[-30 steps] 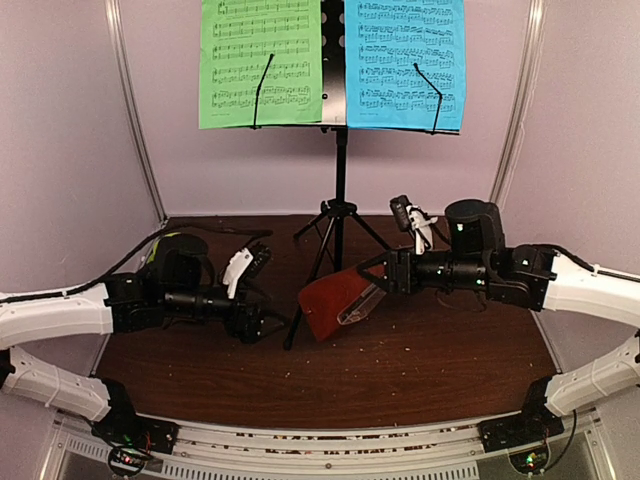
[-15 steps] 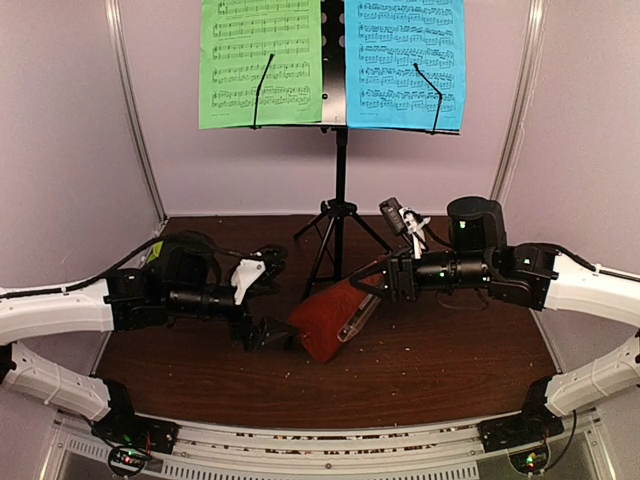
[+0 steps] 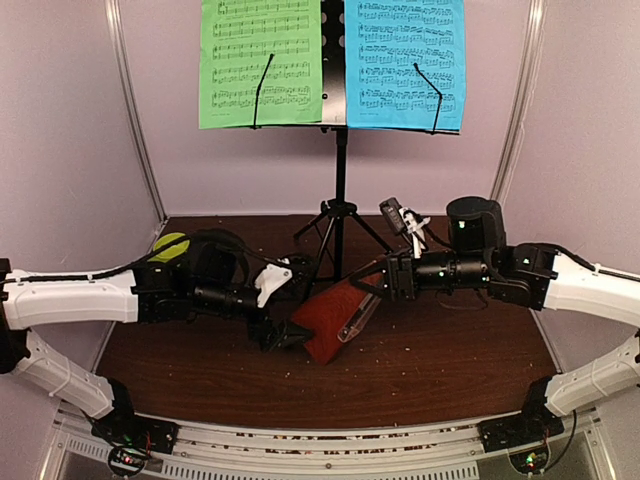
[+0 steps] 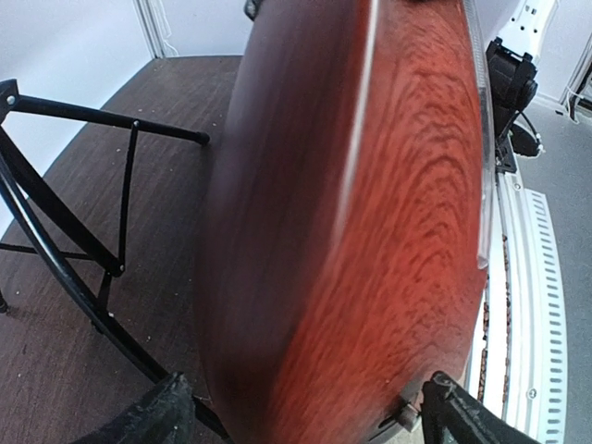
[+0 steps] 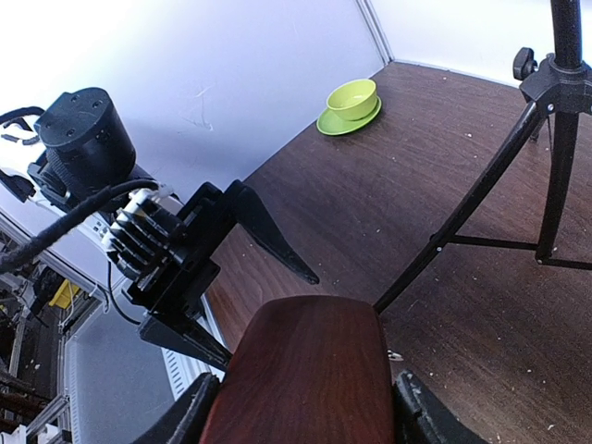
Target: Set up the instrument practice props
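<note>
The black music stand [image 3: 340, 170] stands at the back, with a green sheet [image 3: 260, 60] and a blue sheet [image 3: 405, 60] on its desk. The reddish-brown metronome [image 3: 322, 312] hangs tilted over the table, clear cover [image 3: 356, 318] facing down. My right gripper [image 3: 375, 285] is shut on its narrow end; its fingertips [image 5: 190, 416] flank the wood [image 5: 305, 370]. My left gripper [image 3: 281, 308] is open, jaws either side of the wide base [image 4: 370, 240]. One left finger [image 4: 458, 412] sits by a small metal key. I cannot tell whether it touches.
The stand's tripod legs [image 4: 65, 250] spread right behind the metronome [image 5: 481, 194]. A lime-green bowl [image 5: 352, 97] on a saucer sits at the back left [image 3: 170, 245]. Pale walls close in the left, back and right sides.
My left arm has swung right, and its jaws now straddle the metronome's base. The right gripper has carried the metronome slightly left and down, then held still.
</note>
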Tool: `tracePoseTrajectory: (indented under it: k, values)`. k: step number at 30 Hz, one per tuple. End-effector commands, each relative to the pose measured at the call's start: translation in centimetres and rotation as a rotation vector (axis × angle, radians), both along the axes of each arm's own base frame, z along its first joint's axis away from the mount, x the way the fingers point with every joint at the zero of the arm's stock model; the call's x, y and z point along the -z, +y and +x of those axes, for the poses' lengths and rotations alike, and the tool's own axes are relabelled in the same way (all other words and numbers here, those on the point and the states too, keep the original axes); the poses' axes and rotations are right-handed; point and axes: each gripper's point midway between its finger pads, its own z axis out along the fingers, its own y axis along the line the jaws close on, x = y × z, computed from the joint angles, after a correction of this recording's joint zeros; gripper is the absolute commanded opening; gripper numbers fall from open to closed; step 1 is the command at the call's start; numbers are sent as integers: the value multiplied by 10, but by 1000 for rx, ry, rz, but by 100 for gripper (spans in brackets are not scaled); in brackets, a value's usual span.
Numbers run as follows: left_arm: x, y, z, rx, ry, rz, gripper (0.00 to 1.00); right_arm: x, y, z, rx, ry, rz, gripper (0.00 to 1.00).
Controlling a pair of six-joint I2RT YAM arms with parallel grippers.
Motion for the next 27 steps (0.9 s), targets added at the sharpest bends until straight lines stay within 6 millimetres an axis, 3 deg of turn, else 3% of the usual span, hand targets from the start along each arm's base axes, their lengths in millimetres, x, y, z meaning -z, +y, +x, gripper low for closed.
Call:
tracePoseTrajectory:
  k: [1, 4, 8, 17, 19, 22, 27]
  values:
    - [-10, -9, 3, 27, -40, -18, 84, -62, 1, 1, -2, -99, 168, 0]
    - [-8, -11, 4, 35, -48, -6, 79, -61, 0, 0, 1, -94, 168, 0]
    - [-6, -12, 0, 68, -48, 0, 85, -59, -2, 1, 8, -90, 168, 0]
    - [-4, -14, 0, 76, -52, 10, 66, -57, -3, 0, 4, -92, 166, 0]
    - [-5, -13, 2, 66, -56, 9, 70, -56, -4, 1, 10, -91, 163, 0]
    - [-9, -12, 5, 43, -65, -8, 86, -50, -9, 7, 52, -87, 128, 0]
    - [-24, -2, 21, -94, -64, -88, 98, -16, -42, 44, 329, -56, -69, 0]
